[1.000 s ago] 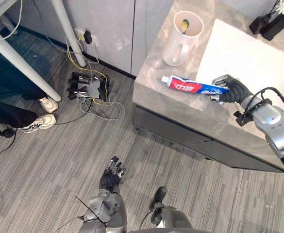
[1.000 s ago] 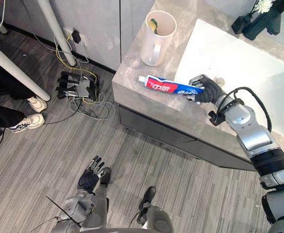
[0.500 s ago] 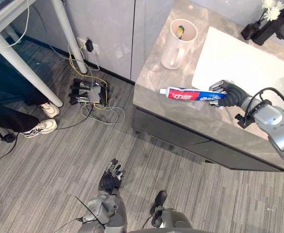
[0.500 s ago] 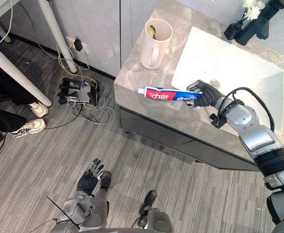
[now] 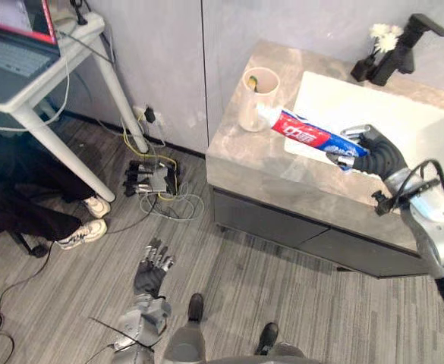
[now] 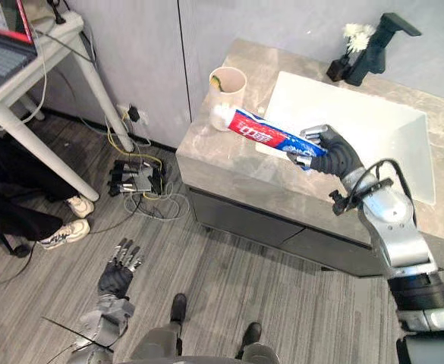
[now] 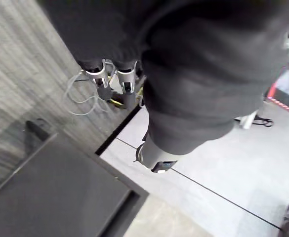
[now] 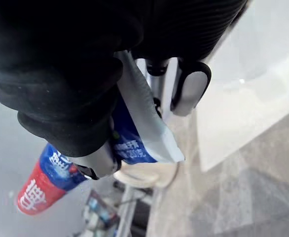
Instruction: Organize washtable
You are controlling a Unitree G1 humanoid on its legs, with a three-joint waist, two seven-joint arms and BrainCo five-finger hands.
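A red, white and blue toothpaste tube (image 5: 305, 130) hangs above the grey counter (image 5: 282, 171), its cap end close to the cream mug (image 5: 253, 102). My right hand (image 5: 376, 155) is shut on the tube's flat tail; in the right wrist view the tube (image 8: 129, 140) shows pinched under the thumb (image 8: 60, 106). A toothbrush head (image 5: 253, 80) pokes up inside the mug, which stands at the counter's back left corner. My left hand (image 5: 151, 271) hangs low over the floor with straight fingers and holds nothing.
A white sink (image 5: 388, 121) is set into the counter, with a black faucet (image 5: 404, 38) behind it. To the left are a desk with a laptop (image 5: 17, 53), a seated person's shoes (image 5: 81, 231), and a power strip with cables (image 5: 152, 182) on the floor.
The camera has shifted. My right hand has lifted the toothpaste tube off the counter and swung its cap end up towards the mug. The left hand stays low.
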